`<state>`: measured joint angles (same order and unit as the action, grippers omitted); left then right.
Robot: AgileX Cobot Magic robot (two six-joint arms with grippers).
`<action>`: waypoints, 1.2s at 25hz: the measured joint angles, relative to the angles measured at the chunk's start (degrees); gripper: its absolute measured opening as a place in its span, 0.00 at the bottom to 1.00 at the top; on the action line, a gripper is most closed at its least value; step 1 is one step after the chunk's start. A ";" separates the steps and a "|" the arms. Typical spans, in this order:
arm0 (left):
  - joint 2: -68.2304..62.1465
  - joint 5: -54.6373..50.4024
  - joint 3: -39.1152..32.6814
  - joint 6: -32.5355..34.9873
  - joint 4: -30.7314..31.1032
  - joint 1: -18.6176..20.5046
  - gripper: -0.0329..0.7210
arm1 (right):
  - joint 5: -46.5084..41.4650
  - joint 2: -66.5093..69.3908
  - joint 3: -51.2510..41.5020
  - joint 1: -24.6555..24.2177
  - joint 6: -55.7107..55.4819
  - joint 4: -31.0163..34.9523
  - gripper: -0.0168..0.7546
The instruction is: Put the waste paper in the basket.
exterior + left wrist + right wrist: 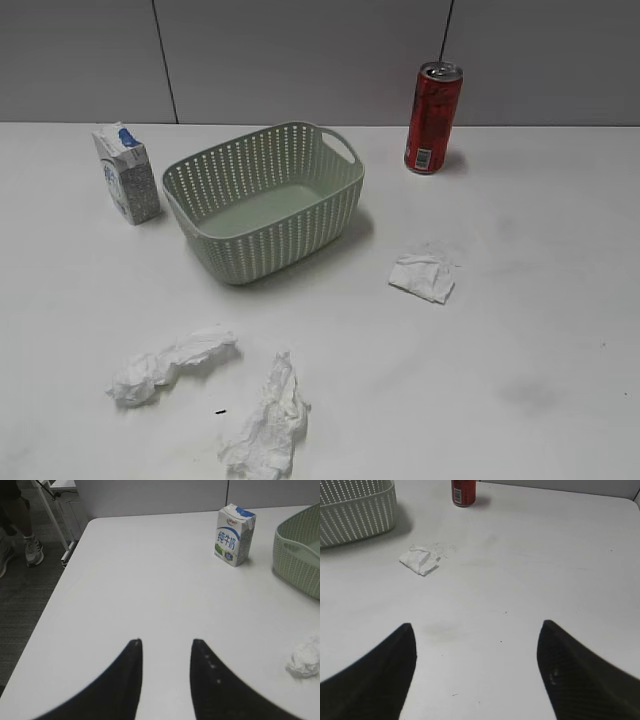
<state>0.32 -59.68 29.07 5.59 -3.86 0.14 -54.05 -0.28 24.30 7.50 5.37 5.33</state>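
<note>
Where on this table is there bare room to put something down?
The widest bare stretch lies right of the flat tissue wad and below the red can. Another lies left of the milk carton. The near-left is crowded by two ragged wads below the basket.

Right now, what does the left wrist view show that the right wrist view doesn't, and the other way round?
Only the left wrist view shows the milk carton, one ragged paper wad at its right edge, the floor, and a bystander's shoe. Only the right wrist view shows the red can and the flat square wad. Both show the green basket, the white table, and open, empty jaws on the left gripper and right gripper.
</note>
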 joint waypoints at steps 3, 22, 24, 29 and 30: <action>0.00 0.00 0.00 0.00 0.00 0.00 0.36 | 0.00 0.00 0.00 0.00 0.00 0.00 0.76; 0.00 0.00 0.00 0.00 0.00 0.00 0.36 | 0.19 0.00 0.05 0.00 0.00 0.00 0.76; 0.00 0.00 0.00 0.00 0.00 0.00 0.36 | 0.74 0.00 0.54 0.00 0.00 0.00 0.76; 0.00 0.00 0.00 0.00 0.00 0.00 0.36 | 3.49 0.95 1.78 0.00 0.06 0.00 0.76; 0.00 0.00 0.00 0.00 0.00 0.00 0.37 | 3.99 1.64 1.92 0.00 0.06 0.00 0.76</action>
<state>0.32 -59.68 29.07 5.59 -3.86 0.14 -50.06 1.35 26.21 7.50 5.43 5.33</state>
